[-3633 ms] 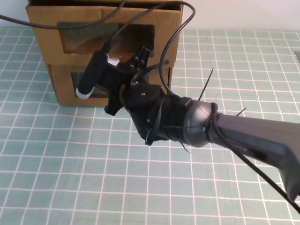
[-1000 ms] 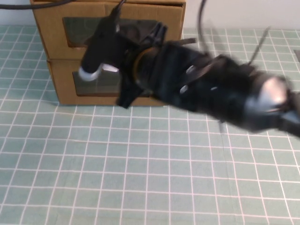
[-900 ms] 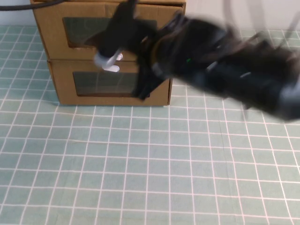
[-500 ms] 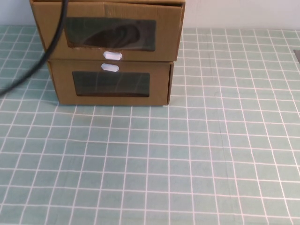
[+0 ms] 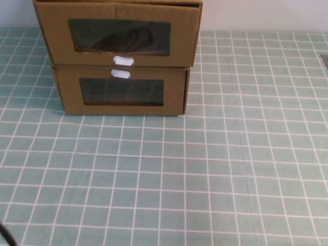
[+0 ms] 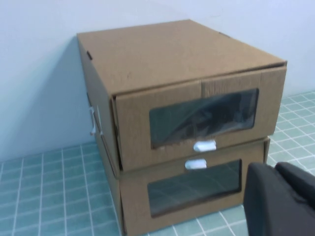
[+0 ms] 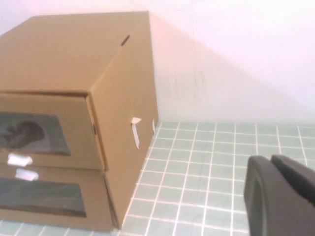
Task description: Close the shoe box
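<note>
**Two stacked boxes, both my grippers clear of them**

The shoe box [image 5: 119,36] is the upper of two brown cardboard boxes at the far left of the green gridded table [image 5: 215,174], against the pale wall [image 7: 236,59]. It sits on top of the lower box [image 5: 121,91]. Its wide window shows something dark inside, and its white tab [image 5: 123,61] lies just under that window. In my left wrist view its drawer front stands a little proud of the sleeve. The lower box's tab [image 5: 120,74] is above its own, narrower window, so the two tabs are nearly touching, one over the other.

My left gripper [image 6: 281,200] appears only in its own wrist view, as a dark shape in front of the boxes, apart from them. My right gripper [image 7: 278,195] hangs off to the boxes' right side, over the table, facing a white strip [image 7: 135,132] on the stack's side wall. Neither has hold of anything I can see, and I cannot tell how wide either one's jaws stand.
</note>
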Controlling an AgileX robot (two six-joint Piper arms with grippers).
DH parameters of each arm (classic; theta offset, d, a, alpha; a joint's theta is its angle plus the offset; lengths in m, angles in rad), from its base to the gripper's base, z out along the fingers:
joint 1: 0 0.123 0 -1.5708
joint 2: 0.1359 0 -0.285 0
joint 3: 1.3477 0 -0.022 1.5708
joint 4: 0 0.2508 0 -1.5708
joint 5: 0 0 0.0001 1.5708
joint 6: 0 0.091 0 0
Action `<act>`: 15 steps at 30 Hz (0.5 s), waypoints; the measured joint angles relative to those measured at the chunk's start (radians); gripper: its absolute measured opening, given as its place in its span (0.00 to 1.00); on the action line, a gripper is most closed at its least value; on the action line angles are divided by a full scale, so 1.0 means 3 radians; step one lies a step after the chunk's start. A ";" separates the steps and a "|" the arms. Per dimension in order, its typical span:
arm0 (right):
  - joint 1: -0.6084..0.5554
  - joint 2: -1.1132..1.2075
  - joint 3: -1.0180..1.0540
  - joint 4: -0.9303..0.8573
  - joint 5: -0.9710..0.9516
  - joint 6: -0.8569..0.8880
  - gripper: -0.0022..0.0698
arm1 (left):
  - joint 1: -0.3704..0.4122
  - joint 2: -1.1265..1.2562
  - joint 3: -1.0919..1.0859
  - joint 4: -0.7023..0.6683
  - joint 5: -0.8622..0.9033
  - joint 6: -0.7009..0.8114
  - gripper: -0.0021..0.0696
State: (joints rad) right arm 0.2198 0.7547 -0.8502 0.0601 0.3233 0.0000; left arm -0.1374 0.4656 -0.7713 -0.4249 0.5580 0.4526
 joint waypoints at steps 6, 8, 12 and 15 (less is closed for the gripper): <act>0.0000 -0.0803 0.0944 0.0229 -0.0192 0.0000 0.01 | 0.0000 -0.0457 0.0533 0.0000 -0.0165 -0.0184 0.02; 0.0000 -0.1086 0.1252 0.0257 -0.0154 0.0000 0.01 | 0.0000 -0.0511 0.0711 0.0000 -0.0257 -0.0223 0.02; 0.0000 -0.1508 0.1752 0.0229 -0.0106 0.0000 0.01 | 0.0000 -0.0518 0.1060 0.0000 -0.0283 -0.0459 0.02; 0.0000 -0.1761 0.2012 0.0059 -0.0090 0.0000 0.01 | 0.0000 -0.0518 0.1230 -0.0006 -0.0283 -0.0598 0.02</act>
State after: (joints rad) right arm 0.2198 0.2265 -0.2466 0.0779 0.2962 0.0000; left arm -0.1374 0.3101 -0.4024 -0.4267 0.4732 0.2731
